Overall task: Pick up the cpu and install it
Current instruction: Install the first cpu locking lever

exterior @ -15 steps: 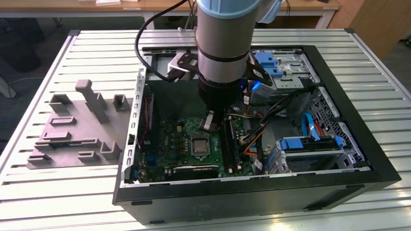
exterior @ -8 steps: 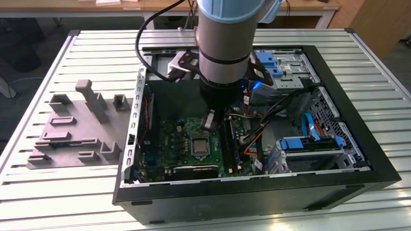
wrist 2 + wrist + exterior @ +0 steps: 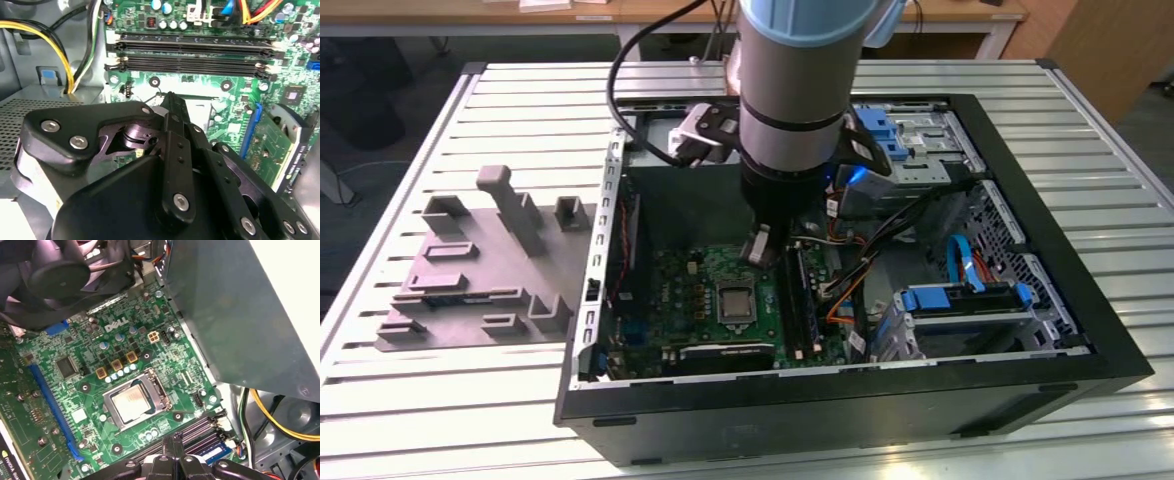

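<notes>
Black metal fingers (image 3: 172,452) pressed together off to the side of the square silvery cpu (image 3: 131,403).

Pale-blue-capped grey arm (image 3: 790,90), black screwed jaws

Gripper (image 3: 169,100): big, black, with shiny screws, its fingers (image 3: 172,107) pressed together above the green board.
Green board (image 3: 235,90): has many tiny parts.
Long black slots (image 3: 195,55): two pairs, side by side across the board.
Yellow wires (image 3: 55,45): curve over the grey metal wall (image 3: 30,100).

Bright overhead light w/ glare on cpu (image 3: 131,403); end effector (image 3: 172,150) blurred.
</notes>
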You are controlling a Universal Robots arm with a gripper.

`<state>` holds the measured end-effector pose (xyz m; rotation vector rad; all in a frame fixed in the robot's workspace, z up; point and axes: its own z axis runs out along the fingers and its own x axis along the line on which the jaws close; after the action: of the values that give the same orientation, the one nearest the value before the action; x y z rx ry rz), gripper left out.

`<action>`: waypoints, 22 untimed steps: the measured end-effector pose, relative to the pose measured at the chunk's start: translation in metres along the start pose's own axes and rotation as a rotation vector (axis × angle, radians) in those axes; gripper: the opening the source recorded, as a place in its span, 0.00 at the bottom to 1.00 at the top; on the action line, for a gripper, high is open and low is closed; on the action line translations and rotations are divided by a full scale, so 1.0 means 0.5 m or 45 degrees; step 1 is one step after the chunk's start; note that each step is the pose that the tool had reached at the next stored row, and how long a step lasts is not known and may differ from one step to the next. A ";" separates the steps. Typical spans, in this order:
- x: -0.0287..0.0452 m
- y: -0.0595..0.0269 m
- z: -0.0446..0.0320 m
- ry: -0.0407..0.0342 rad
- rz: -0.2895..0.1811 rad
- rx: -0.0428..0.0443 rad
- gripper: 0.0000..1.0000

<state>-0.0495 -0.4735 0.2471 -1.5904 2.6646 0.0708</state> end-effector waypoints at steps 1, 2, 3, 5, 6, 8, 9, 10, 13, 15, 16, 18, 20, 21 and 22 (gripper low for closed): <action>-0.003 0.002 0.000 0.0001 0.000 0.000 0.11; -0.007 0.004 0.001 0.0000 0.000 0.000 0.11; -0.010 0.005 0.001 0.0001 0.000 0.000 0.11; -0.017 0.009 0.001 0.0001 0.000 0.000 0.11; -0.021 0.011 0.002 0.0000 0.000 0.000 0.11; -0.028 0.015 0.002 0.0000 0.000 0.000 0.11; -0.030 0.015 0.003 -0.0001 0.000 0.000 0.11; -0.031 0.015 0.003 0.0001 0.000 0.000 0.11; -0.033 0.014 0.003 -0.0001 0.000 0.000 0.11; -0.035 0.012 0.003 0.0001 0.000 0.000 0.11; -0.037 0.012 0.004 0.0001 0.000 0.000 0.11; -0.038 0.011 0.005 0.0000 0.000 0.000 0.11; -0.041 0.011 0.006 0.0002 0.000 0.000 0.11; -0.042 0.011 0.006 0.0001 0.000 0.000 0.11; -0.044 0.011 0.007 0.0000 0.000 0.000 0.11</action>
<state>-0.0441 -0.4515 0.2451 -1.5906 2.6645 0.0708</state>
